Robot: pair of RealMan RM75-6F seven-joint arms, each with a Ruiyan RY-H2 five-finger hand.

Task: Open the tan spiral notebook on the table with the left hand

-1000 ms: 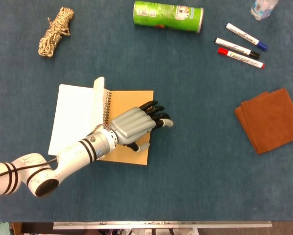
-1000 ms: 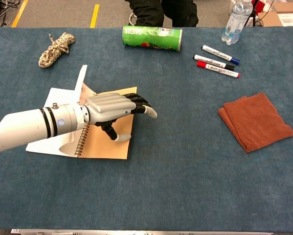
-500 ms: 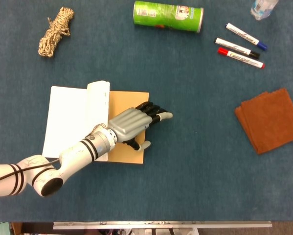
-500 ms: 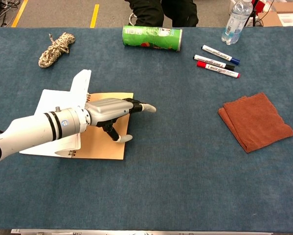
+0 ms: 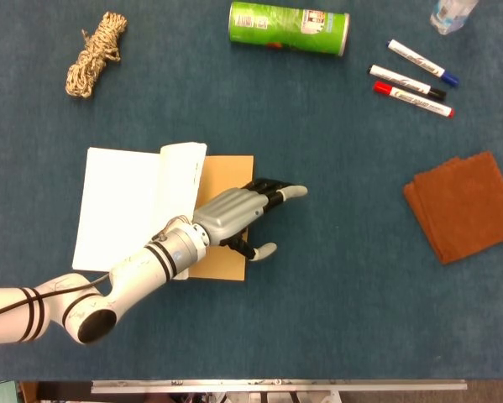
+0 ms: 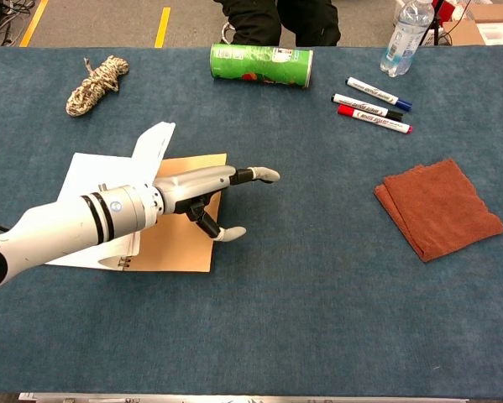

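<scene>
Tan spiral notebook point(image 5: 226, 180) on the blue table point(image 5: 335, 277), left of centre, lying open. White pages point(image 5: 121, 206) spread flat to the left; one white leaf point(image 5: 182, 180) standing up near the spine, curled at the top. Tan back cover point(image 6: 180, 239) flat on the right side, partly hidden under the arm. Spiral binding visible only at the near edge in chest view point(image 6: 125, 263).

Left hand point(image 5: 234, 214) above the tan cover's right edge, fingers point(image 5: 278, 195) straight and together, reaching past the cover edge over bare table. Thumb point(image 5: 259, 250) splayed apart, pointing toward the near side. Nothing held. Chest view puts the hand point(image 6: 202, 186) raised off the cover, palm edge-on; contact with the upright leaf unclear from either view. Right hand not seen in either view.

Head view only: top-down layout, leaf's full width and page spread. Chest view only: height of the hand over the notebook, the leaf point(image 6: 153, 147) angled up, and beyond the far table edge a floor with yellow lines and a seated person's dark legs point(image 6: 276, 21).

Elsewhere on the table: rope bundle point(image 5: 94, 53) far left, green canister point(image 5: 289, 28) on its side at the far edge, three markers point(image 5: 412, 77) to its right, clear water bottle point(image 6: 405, 34) at the far right, rust-brown folded cloth point(image 5: 463, 217) right, well apart from the notebook.
</scene>
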